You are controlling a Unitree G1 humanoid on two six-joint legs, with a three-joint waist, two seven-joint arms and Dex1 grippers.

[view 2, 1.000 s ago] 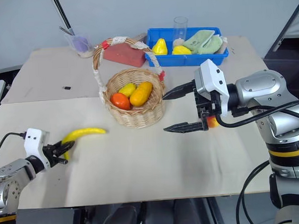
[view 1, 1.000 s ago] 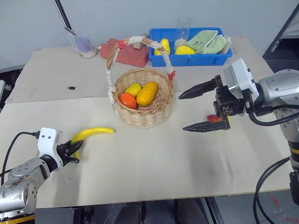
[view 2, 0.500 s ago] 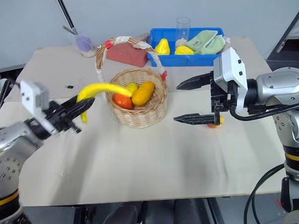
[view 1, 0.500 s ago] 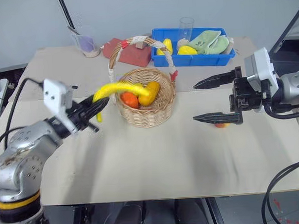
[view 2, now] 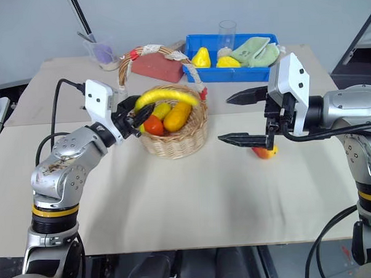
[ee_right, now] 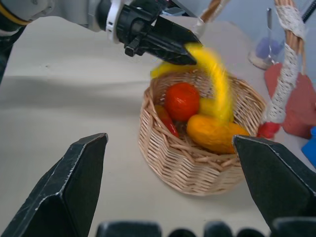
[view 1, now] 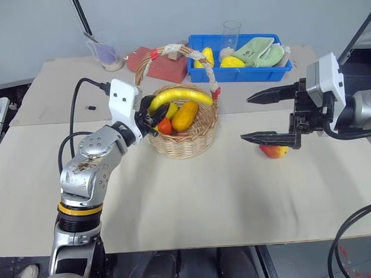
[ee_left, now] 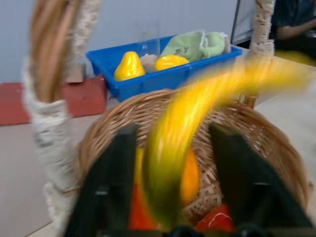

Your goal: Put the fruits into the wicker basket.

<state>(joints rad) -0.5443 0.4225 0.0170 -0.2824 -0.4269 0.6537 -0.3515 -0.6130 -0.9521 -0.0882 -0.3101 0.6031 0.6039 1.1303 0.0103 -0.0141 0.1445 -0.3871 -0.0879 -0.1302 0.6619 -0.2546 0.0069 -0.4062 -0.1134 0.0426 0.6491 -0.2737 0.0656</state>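
Here, one table carries one blue bin holding two yellow fruits, and one wicker basket; over the basket's rim lies the one banana, between the parted fingers of the left gripper; the right gripper gapes wide, empty, much higher than the one small red-and-yellow fruit on the table.
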